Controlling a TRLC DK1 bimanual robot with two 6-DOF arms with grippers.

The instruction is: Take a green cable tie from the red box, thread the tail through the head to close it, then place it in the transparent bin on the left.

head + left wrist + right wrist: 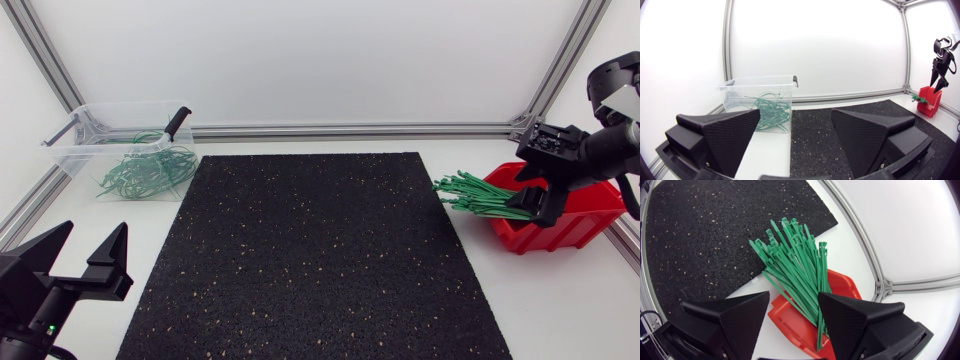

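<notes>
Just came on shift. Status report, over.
Left gripper open, beside mat. Right gripper open over green cable ties in red box, none gripped. Nothing blocking transparent bin.

The left claw (pixel 92 245) is matte black, its two fingers broad wedges that taper to blunt points. In its wrist view their faces show a fine woven grain, and a small screw (pixel 707 163) sits at the foot of each. A tiny green light (pixel 47 328) glows on the black body behind it. The right claw (pixel 543 208) has the same black, blocky build, backed by a black joint, a silver-grey link (pixel 617 97) and a thin black cable (pixel 632 200).
</notes>
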